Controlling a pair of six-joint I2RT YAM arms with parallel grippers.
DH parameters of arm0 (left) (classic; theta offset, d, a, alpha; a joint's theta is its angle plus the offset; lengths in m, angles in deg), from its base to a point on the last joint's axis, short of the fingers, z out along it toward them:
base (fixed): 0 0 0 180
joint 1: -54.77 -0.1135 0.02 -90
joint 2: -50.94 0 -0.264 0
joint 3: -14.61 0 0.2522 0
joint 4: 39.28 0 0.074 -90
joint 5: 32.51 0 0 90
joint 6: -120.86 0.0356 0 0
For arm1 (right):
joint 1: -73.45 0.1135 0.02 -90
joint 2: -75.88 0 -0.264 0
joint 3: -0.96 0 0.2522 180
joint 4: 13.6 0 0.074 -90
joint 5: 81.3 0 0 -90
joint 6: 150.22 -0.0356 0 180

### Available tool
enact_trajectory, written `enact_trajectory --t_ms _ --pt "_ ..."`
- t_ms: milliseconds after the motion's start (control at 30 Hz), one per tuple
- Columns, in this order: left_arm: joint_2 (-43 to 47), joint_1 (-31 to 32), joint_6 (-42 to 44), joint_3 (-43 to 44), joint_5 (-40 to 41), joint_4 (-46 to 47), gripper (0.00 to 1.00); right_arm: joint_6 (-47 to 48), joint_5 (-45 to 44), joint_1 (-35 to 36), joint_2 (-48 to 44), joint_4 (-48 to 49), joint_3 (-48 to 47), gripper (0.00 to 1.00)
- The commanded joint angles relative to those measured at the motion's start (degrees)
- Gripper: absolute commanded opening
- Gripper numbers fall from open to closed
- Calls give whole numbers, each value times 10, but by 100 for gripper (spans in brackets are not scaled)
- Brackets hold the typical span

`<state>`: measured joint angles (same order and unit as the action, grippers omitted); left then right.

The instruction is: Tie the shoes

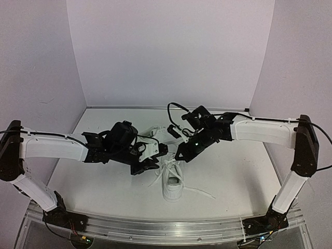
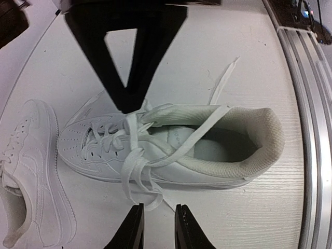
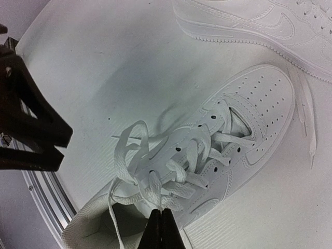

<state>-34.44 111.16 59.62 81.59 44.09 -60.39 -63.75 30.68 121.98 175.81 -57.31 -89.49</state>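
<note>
One white shoe (image 1: 173, 182) lies on the table between my arms, toe pointing away from the bases. It also shows in the left wrist view (image 2: 207, 155) and the right wrist view (image 3: 244, 129). The second shoe (image 1: 162, 133) lies behind it, partly hidden by the arms, and also shows in the left wrist view (image 2: 31, 171). My left gripper (image 2: 158, 207) is open beside the shoe, with a loop of white lace (image 2: 150, 199) lying just ahead of its tips. My right gripper (image 3: 163, 211) is shut on a lace loop (image 3: 155, 187) over the shoe's tongue.
An aluminium rail (image 1: 166, 228) runs along the near table edge and shows close in the left wrist view (image 2: 306, 129). A loose lace end (image 1: 199, 192) trails right of the shoe. White walls enclose the back and sides.
</note>
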Motion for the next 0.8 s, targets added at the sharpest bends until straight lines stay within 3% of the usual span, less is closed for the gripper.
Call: enact_trajectory --t_ms 0,267,767 --pt "9 32 66 0 62 33 20 -15 4 1 -31 28 11 0" --pt "-9 58 150 19 93 34 20 -27 16 -2 -36 49 27 0" --pt "-77 85 207 72 129 23 21 -39 29 -13 -46 71 46 0"
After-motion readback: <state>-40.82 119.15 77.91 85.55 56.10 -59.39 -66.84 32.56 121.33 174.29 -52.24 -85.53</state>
